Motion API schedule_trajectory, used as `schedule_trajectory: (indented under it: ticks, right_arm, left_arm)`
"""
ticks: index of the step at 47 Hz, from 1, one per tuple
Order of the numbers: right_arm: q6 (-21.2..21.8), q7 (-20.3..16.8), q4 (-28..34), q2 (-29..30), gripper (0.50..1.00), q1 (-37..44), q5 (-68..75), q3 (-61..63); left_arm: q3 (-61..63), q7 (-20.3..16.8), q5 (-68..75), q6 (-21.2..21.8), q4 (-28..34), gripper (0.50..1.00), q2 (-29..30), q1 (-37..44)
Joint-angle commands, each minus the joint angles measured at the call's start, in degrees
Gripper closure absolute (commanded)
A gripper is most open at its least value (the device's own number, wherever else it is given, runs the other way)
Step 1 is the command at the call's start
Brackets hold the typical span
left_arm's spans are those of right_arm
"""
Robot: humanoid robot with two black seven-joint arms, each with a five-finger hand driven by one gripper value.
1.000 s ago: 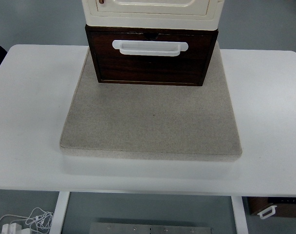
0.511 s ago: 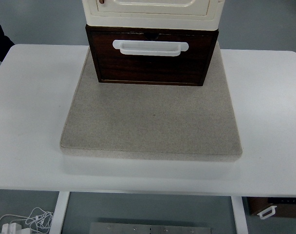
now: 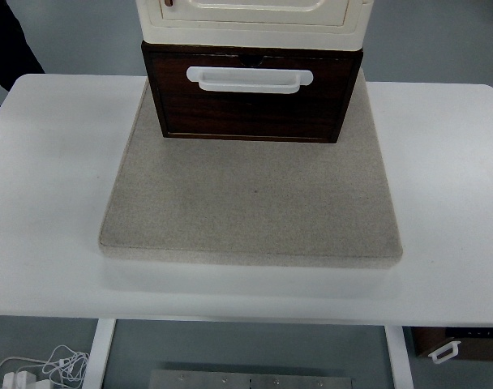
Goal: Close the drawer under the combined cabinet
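The dark drawer (image 3: pixel 252 101) with its white handle (image 3: pixel 250 79) sits under the cream cabinet (image 3: pixel 252 20) on a grey mat (image 3: pixel 251 203). My hands are out of sight, so I cannot tell their state.

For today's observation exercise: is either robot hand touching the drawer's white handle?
No. The white handle on the dark drawer is untouched, with no robot hand in view.
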Motion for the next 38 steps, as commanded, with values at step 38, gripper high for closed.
schedule_trajectory:
  ticks: [38]
  right_arm:
    - [0.1,0.1,0.0,0.0,0.548,-0.5,0.0,0.1]
  left_arm:
    - [-0.1,-4.9,-0.4,-0.7,1.3,0.500,-18.2,7.7]
